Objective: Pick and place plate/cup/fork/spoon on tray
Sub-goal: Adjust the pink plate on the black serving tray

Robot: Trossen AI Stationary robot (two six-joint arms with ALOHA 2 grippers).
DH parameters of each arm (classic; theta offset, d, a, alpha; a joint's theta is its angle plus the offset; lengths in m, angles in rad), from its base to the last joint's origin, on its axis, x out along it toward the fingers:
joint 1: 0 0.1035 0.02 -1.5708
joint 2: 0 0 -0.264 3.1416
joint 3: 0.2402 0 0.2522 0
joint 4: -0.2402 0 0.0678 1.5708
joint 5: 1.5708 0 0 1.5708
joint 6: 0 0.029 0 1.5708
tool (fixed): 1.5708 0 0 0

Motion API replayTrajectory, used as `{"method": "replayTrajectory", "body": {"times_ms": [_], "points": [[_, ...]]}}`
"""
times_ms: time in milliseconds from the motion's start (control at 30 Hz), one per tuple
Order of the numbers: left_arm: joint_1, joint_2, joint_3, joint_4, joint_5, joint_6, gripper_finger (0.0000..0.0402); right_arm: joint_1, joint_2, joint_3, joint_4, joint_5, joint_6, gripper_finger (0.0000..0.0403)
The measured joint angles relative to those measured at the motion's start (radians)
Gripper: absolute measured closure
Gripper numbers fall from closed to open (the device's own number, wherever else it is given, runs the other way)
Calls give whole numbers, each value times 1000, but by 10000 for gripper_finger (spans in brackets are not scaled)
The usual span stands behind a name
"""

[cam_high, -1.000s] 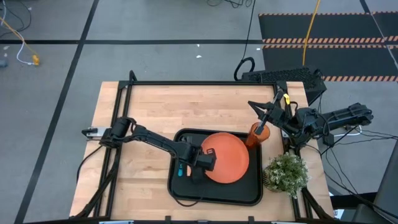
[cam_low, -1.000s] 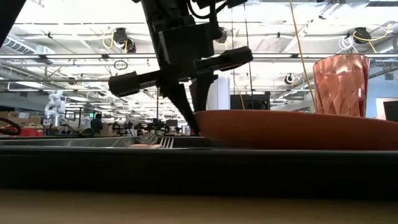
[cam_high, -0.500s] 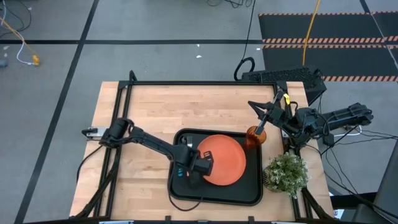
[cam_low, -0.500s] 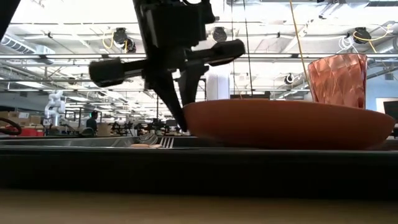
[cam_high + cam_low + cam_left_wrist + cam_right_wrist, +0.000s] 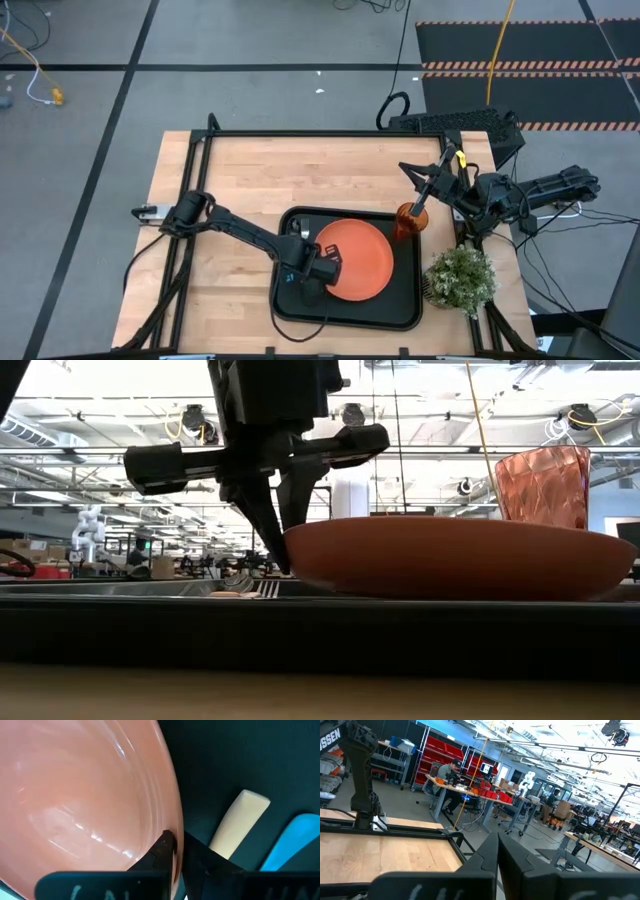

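Observation:
The orange plate (image 5: 355, 258) lies in the black tray (image 5: 405, 300), at its middle. My left gripper (image 5: 320, 262) is shut on the plate's left rim; it also shows in the low view (image 5: 272, 550). The tan fork handle (image 5: 240, 822) and the blue spoon handle (image 5: 290, 840) lie on the tray floor left of the plate, and the spoon also shows in the high view (image 5: 290, 275). The orange cup (image 5: 405, 222) stands upright in the tray's far right corner. My right gripper (image 5: 418, 200) is shut and empty, high above the table, well above the cup's height. My left gripper pinches the plate's left rim (image 5: 172, 827) between its two fingers, one finger on the inner face and one outside it. The fingers come from above, pointing down and slanting from the table's left. The plate sits nearly level, low over the tray floor.
A potted green plant (image 5: 460, 280) stands on the table right of the tray. The black frame rail (image 5: 320, 133) runs along the table's far edge. Bare wood lies left of and behind the tray.
My left gripper has drawn the plate toward the table's left and a little toward the near edge, within the tray. The plate has slid away from the cup and kept nearly level. The right arm has kept still.

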Motion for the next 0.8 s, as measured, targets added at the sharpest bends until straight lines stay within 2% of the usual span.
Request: {"method": "replayTrajectory", "body": {"times_ms": [400, 567, 667, 800], "points": [[-2, 1, 0, 0, 9, -67, 378, 0, 0, 0, 0, 0, 0, 403], [-3, -3, 0, -5, -75, -107, 378, 0, 0, 0, 0, 0, 0, 403], [-2, -12, 0, -7, -92, -105, 377, 0, 0, 0, -1, 0, 0, 403], [-5, -25, 1, -3, -68, -108, 356, 0, 0, 0, -1, 0, 0, 403]]}}
